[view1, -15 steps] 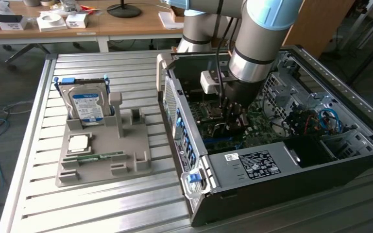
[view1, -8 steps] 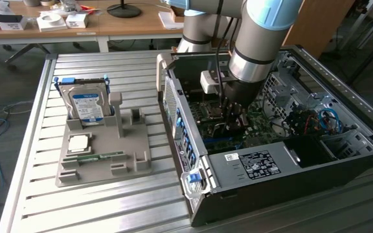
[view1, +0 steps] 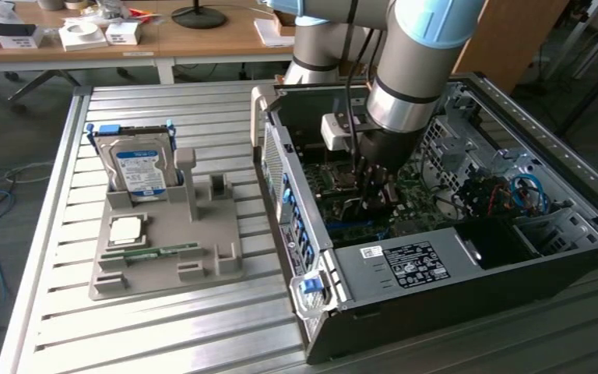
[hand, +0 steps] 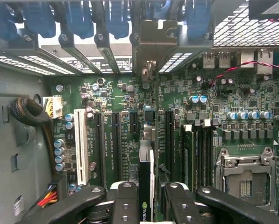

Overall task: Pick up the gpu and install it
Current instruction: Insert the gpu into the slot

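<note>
The gpu (hand: 145, 161) is a thin dark card with a green logo. In the wrist view it stands edge-on over the green motherboard (hand: 111, 93), in line with the long black slots. Its metal bracket (hand: 155, 39) reaches the rear slot openings. My gripper (hand: 146, 189) is shut on the card, with one black finger (hand: 125, 200) on each side. Whether the card sits fully in a slot I cannot tell. In the exterior view my gripper (view1: 377, 195) reaches down inside the open computer case (view1: 434, 261), over the board.
Blue slot latches (hand: 78, 18) line the case's rear wall, and the CPU socket (hand: 244, 179) lies beside the memory slots. At the exterior view's left, a grey fixture (view1: 164, 269) holds the silver hard drive (view1: 138, 167) and a green memory stick (view1: 159, 252). Cables (view1: 517, 191) bunch at the case's right end.
</note>
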`<state>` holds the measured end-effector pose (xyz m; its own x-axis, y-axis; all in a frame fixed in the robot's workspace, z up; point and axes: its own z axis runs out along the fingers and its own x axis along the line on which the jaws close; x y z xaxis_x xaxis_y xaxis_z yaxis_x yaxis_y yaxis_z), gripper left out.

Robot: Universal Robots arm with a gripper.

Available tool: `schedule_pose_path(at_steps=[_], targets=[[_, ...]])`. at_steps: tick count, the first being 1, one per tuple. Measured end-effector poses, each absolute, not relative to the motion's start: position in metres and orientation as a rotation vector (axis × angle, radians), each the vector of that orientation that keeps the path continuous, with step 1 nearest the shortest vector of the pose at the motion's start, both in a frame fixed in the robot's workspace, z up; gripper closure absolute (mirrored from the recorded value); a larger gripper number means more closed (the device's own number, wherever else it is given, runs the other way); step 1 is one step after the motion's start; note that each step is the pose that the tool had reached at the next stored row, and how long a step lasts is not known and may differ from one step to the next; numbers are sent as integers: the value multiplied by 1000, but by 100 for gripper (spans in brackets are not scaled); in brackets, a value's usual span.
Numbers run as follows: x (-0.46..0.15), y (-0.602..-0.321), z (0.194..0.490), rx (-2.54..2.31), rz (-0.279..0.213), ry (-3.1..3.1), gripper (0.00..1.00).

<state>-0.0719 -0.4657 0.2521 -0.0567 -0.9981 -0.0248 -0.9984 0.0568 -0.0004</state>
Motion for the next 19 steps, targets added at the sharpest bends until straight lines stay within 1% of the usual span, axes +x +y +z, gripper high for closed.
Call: schedule_pose_path(at_steps=[19], targets=[[-72, -464, 250, -2143, 26, 2271, 74]])
